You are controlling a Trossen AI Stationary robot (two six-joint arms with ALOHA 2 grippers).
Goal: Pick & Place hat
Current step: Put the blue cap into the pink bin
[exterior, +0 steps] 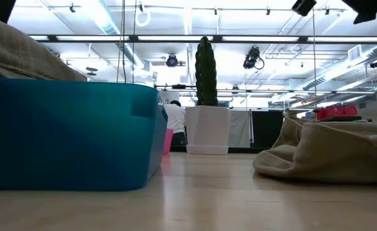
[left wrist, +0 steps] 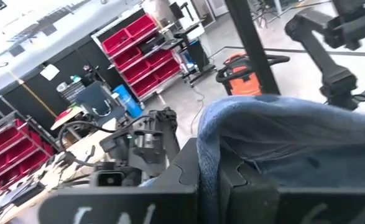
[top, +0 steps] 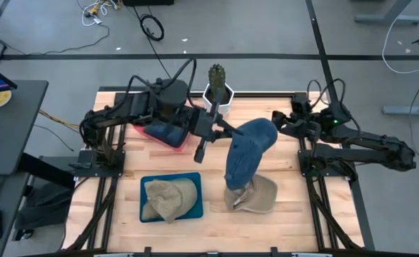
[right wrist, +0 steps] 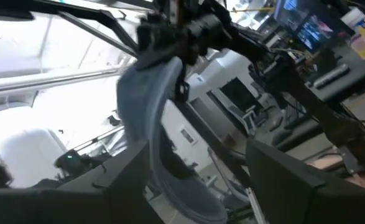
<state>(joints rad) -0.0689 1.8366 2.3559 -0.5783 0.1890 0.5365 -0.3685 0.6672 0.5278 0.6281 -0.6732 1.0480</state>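
A blue denim hat (top: 246,151) hangs in the air over the table's middle, above a tan hat (top: 258,194) that lies flat on the wood. My left gripper (top: 227,132) reaches in from the left and is shut on the denim hat (left wrist: 281,124). My right gripper (top: 279,124) is open at the hat's right side. In the right wrist view the hat (right wrist: 154,118) hangs between its two fingers, and I cannot tell whether they touch it. A second tan hat (top: 170,198) lies in a blue tray (top: 195,208). My left gripper pinches the denim hat by a folded upper edge (left wrist: 208,140) between its two fingers. It comes level from the table's left. The hat hangs below the hold, slack and lifted clear of the table; it does not show in the low view.
A pink bin (top: 152,134) with blue cloth sits under the left arm. A cactus in a white pot (top: 218,91) stands at the far edge. In the low view the blue tray (exterior: 72,135) fills the left and the tan hat (exterior: 329,154) lies right.
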